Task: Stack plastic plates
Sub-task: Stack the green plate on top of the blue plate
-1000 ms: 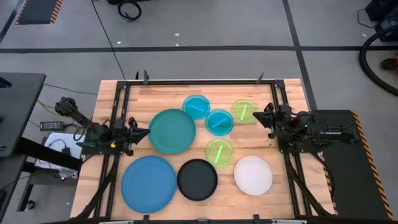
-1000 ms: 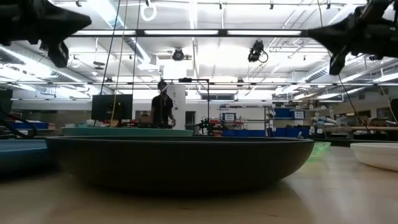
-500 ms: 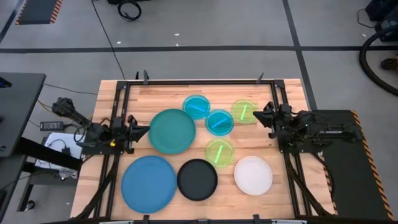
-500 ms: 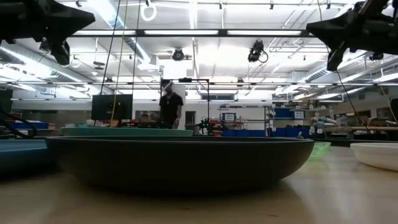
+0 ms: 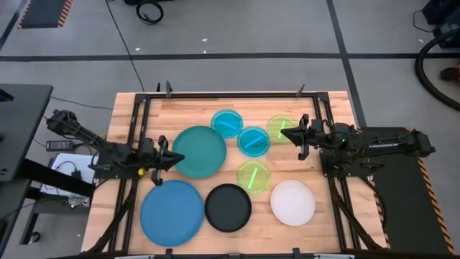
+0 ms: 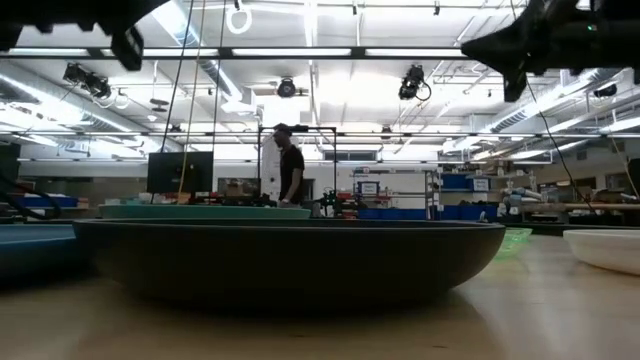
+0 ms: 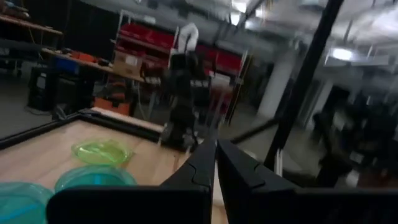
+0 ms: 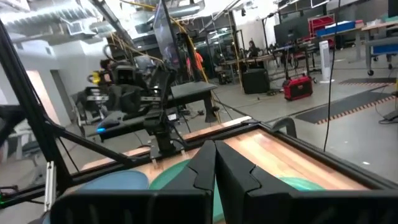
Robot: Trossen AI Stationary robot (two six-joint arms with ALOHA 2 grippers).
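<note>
- The wooden table (image 5: 338, 108) carries eight plates, all lying flat and none stacked.
- The blue plate (image 5: 172, 209), one of the two largest, lies at the front left.
- The teal plate (image 5: 202, 150), of like size, lies behind it near the centre.
- The black plate (image 5: 228, 207) sits just beside the blue plate, at the front centre; the white plate (image 5: 292, 202) lies to its right, apart from it.
- Two cyan plates (image 5: 228, 122) (image 5: 253, 141) lie side by side behind the teal plate's right edge.
- One lime green plate (image 5: 280, 128) lies at the back right, the other (image 5: 253, 175) between the cyan pair and the white plate.
- The left gripper (image 5: 170, 155) hovers at the teal plate's left rim, fingers pressed together, holding nothing.
- The right gripper (image 5: 284, 132) hovers over the back lime green plate, fingers likewise closed and empty.
</note>
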